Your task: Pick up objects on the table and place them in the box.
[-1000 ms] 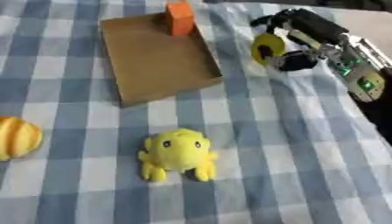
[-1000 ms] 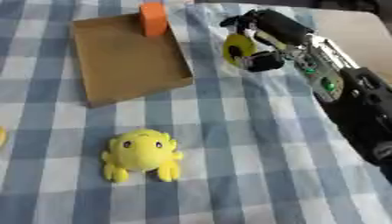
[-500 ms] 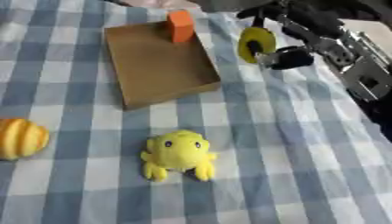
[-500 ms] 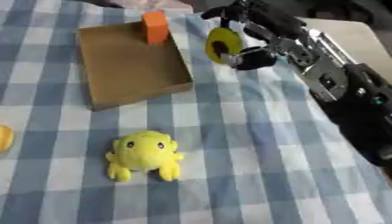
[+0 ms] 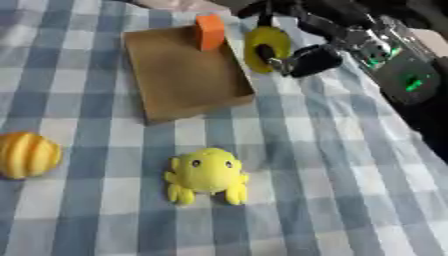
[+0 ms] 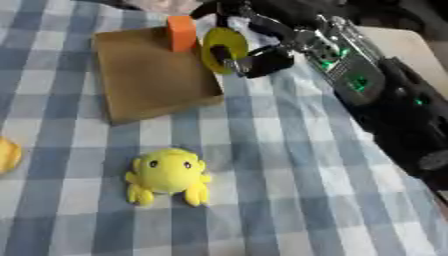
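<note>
Right robot hand (image 5: 302,55): reaching in from the upper right, its fingers curling round a yellow ring-shaped object (image 5: 266,48) and holding it up just beside the box's right edge.
Box (image 5: 184,80): a shallow brown cardboard tray lying on the tabletop (image 5: 332,165), with an orange block (image 5: 210,32) standing at its far end.
Yellow plush toy (image 5: 206,174): sitting on the checked cloth, nearer than the box.
Yellow-orange ribbed bread roll (image 5: 26,154): resting at the left edge.
</note>
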Action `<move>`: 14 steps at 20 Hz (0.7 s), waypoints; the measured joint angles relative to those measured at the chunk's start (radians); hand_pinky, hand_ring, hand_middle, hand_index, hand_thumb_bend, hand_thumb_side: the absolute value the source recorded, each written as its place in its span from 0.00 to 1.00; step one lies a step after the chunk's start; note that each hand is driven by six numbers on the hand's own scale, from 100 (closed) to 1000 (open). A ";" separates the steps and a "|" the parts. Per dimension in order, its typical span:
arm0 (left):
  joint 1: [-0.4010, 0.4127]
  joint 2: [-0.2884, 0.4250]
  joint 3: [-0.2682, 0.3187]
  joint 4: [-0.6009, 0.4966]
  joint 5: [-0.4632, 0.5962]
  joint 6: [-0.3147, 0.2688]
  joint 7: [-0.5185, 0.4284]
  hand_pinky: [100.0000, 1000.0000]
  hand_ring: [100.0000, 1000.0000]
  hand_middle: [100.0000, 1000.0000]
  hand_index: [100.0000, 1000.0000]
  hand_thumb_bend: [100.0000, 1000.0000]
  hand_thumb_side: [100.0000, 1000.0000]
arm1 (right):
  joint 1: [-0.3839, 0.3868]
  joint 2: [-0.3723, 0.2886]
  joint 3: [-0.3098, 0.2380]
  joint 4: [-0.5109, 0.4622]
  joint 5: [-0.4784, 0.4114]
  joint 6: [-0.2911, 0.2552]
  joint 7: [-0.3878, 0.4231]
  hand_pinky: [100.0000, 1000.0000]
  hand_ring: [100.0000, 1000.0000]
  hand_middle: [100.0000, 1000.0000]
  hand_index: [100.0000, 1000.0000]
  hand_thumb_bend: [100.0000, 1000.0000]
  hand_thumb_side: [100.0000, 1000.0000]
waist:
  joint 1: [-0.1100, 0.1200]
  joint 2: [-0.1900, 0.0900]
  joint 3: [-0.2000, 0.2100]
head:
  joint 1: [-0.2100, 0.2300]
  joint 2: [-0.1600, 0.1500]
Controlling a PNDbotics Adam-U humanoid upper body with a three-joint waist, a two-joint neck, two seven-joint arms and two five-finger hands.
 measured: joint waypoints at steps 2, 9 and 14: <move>-0.007 0.000 -0.001 0.000 0.002 0.001 -0.002 0.98 0.74 0.70 0.86 0.00 0.60 | -0.021 0.020 0.009 0.019 0.000 -0.003 0.009 0.68 0.59 0.35 0.57 0.00 0.11 | -0.003 0.000 0.009 | -0.005 0.000; -0.015 0.000 -0.005 0.000 0.005 -0.001 -0.008 0.98 0.74 0.70 0.85 0.00 0.61 | -0.040 0.060 0.003 0.126 0.037 -0.006 -0.034 0.68 0.59 0.35 0.57 0.00 0.12 | -0.008 0.013 0.029 | -0.017 -0.009; -0.017 0.000 -0.005 0.000 0.006 -0.001 -0.009 0.98 0.74 0.70 0.85 0.00 0.61 | -0.039 0.069 0.002 0.160 0.063 -0.021 -0.062 0.69 0.60 0.37 0.59 0.00 0.12 | -0.008 0.022 0.029 | -0.017 -0.010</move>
